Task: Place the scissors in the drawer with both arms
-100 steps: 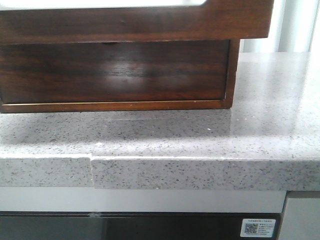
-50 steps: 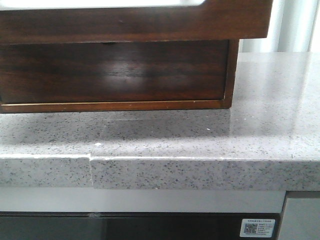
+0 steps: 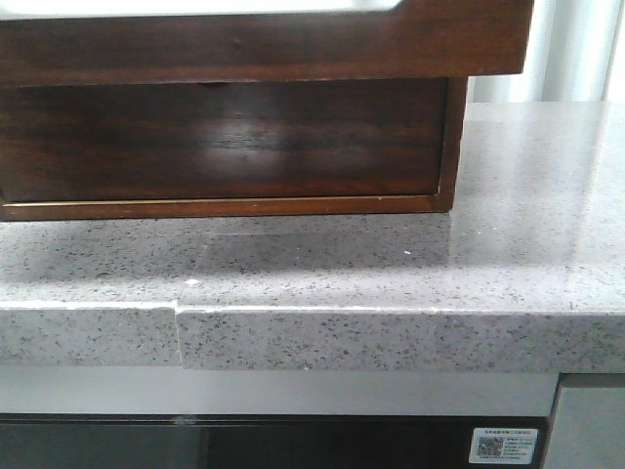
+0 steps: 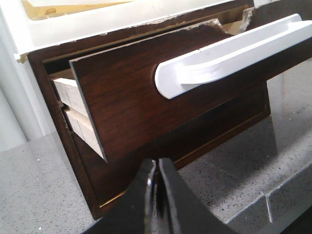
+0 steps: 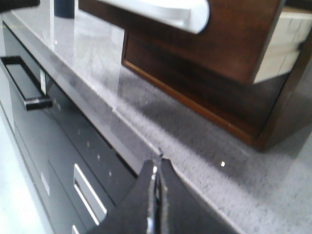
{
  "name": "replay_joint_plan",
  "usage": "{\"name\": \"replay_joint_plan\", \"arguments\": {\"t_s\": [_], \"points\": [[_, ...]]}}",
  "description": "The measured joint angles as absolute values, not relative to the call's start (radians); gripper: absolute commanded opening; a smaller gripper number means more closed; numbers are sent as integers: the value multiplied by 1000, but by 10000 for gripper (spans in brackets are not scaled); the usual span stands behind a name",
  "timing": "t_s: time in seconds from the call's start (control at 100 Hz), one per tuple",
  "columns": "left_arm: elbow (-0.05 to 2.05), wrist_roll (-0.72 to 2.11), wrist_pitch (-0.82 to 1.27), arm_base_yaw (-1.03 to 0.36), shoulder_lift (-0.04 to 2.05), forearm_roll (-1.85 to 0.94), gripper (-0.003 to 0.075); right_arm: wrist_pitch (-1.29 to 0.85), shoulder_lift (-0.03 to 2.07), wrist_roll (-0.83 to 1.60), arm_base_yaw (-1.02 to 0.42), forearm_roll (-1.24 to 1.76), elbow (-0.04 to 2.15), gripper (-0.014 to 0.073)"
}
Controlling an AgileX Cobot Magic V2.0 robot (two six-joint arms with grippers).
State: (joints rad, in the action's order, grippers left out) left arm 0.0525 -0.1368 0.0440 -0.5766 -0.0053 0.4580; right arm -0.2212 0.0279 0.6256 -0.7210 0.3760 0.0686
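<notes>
The dark reddish-brown drawer (image 3: 244, 49) stands pulled out from its wooden cabinet (image 3: 225, 137) and overhangs the grey counter. In the left wrist view the drawer front (image 4: 126, 102) shows its long white handle (image 4: 229, 53) and pale side boards. It also shows in the right wrist view (image 5: 234, 39). My left gripper (image 4: 157, 163) is shut and empty, just in front of the cabinet's lower front. My right gripper (image 5: 158, 163) is shut over the counter's front edge, with a tiny thin point sticking out between its tips. The scissors are out of view. Neither gripper shows in the front view.
The speckled grey stone counter (image 3: 391, 264) has a seam (image 3: 178, 332) in its front edge. Below it is a dark appliance front with a black bar handle (image 5: 24, 83) and a white label (image 3: 503, 445). A white tray top (image 4: 73, 24) lies on the cabinet.
</notes>
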Motion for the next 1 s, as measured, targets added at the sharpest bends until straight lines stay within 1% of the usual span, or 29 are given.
{"name": "replay_joint_plan", "arguments": {"t_s": [0.24,0.39,0.51,0.63,0.69,0.83,1.0], "points": [[51,-137,51,-577,-5,450,-19,-222,28,626,-721,377,36,-71],[51,-115,106,-544,-5,336,-19,-222,28,626,-721,377,36,-71],[27,14,116,-466,-5,195,-19,-222,28,626,-721,377,36,-71],[-2,105,53,-357,-5,79,-18,-222,28,626,-721,378,36,-71],[-2,119,0,-295,-5,45,-19,-222,28,626,-721,378,36,-71],[-2,130,0,-165,-5,0,-18,-222,28,626,-721,378,36,-71],[-2,115,81,-63,-5,-22,-19,-222,28,626,-721,378,36,-71]]}}
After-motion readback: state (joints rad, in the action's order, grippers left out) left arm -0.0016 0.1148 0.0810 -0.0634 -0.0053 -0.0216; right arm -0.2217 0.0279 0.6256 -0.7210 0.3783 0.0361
